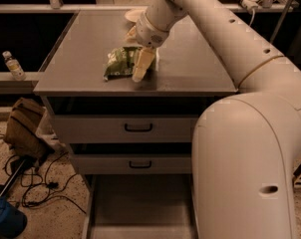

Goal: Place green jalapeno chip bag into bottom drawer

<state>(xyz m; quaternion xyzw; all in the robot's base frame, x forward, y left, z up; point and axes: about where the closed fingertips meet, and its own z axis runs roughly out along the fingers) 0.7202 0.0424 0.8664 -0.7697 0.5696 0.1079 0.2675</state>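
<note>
The bulky cream arm (225,49) arcs from 4 o'clock up and over toward 11 o'clock. Its end effector (142,66) points down onto the flat grey surface (195,71). The end effector sits against the right edge of the green jalapeno chip bag (118,63), which lies crinkled at its 9 o'clock; it is mostly open; whether it is starting to close cannot be told. At 6 o'clock the bottom drawer (140,210) stands pulled out, a shallow grey tray. The two upper drawers (138,128) above it have black handles. Cables (38,183) sprawl on the speckled floor at 8 o'clock.
</note>
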